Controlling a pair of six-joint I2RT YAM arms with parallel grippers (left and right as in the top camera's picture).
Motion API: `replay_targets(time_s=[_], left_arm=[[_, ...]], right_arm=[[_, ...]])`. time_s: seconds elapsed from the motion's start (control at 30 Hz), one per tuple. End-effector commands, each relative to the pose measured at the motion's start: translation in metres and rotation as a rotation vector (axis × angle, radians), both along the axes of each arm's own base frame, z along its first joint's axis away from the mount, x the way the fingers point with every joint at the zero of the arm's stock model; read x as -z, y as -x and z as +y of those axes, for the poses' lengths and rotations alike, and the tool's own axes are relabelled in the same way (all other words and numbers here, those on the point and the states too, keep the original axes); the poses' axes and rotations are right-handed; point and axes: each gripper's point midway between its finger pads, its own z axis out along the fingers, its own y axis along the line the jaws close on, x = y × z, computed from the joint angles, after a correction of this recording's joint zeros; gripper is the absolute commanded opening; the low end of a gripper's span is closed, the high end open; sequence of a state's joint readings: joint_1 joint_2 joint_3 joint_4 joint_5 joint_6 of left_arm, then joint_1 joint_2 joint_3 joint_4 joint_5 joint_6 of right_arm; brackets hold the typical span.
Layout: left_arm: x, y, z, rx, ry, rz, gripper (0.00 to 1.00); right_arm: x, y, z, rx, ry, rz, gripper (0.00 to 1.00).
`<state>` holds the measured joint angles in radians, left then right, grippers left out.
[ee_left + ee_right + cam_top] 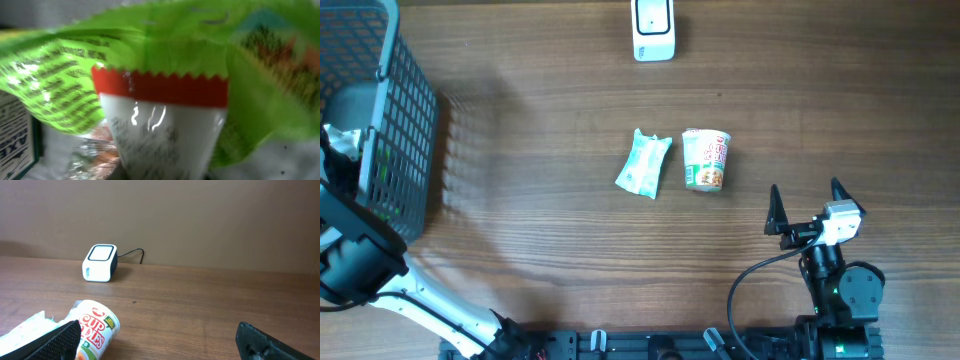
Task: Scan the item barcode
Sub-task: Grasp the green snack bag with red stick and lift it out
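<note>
A white barcode scanner stands at the table's far edge, also in the right wrist view. A cup of noodles and a pale green packet lie on their sides mid-table. My right gripper hovers open to the right of the cup, holding nothing. My left arm reaches into the grey basket, where its fingers are hidden. A white packet with a red jagged edge, in front of a bright green packet, fills the left wrist view, blurred and very close.
The basket stands at the far left with more goods inside: a blue-and-white box and a shiny foil packet. Bare wooden table spreads between the basket and the two items.
</note>
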<state>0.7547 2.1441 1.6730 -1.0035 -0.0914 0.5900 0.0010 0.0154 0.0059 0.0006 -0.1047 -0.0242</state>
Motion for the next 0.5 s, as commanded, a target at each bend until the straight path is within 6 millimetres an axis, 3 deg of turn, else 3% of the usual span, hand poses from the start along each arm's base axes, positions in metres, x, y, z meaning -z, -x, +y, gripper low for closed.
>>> replay_targets(time_s=[0.0, 0.13, 0.27, 0.37, 0.47], left_arm=[[0.03, -0.006, -0.026, 0.004, 0.153, -0.027, 0.04], [0.026, -0.015, -0.029, 0.021, 0.15, -0.044, 0.04], [0.001, -0.037, -0.026, 0.024, 0.09, -0.091, 0.04], [-0.036, -0.059, -0.017, 0.012, -0.014, -0.151, 0.04], [-0.09, -0.082, -0.008, -0.014, -0.144, -0.238, 0.04]], right_arm=[[-0.002, 0.0, -0.001, 0.003, 0.0, -0.011, 1.0], [-0.002, 0.0, -0.001, 0.004, 0.0, -0.011, 1.0], [-0.002, 0.0, -0.001, 0.003, 0.0, -0.011, 1.0], [-0.002, 0.0, -0.001, 0.004, 0.0, -0.011, 1.0], [-0.002, 0.0, -0.001, 0.004, 0.0, -0.011, 1.0]])
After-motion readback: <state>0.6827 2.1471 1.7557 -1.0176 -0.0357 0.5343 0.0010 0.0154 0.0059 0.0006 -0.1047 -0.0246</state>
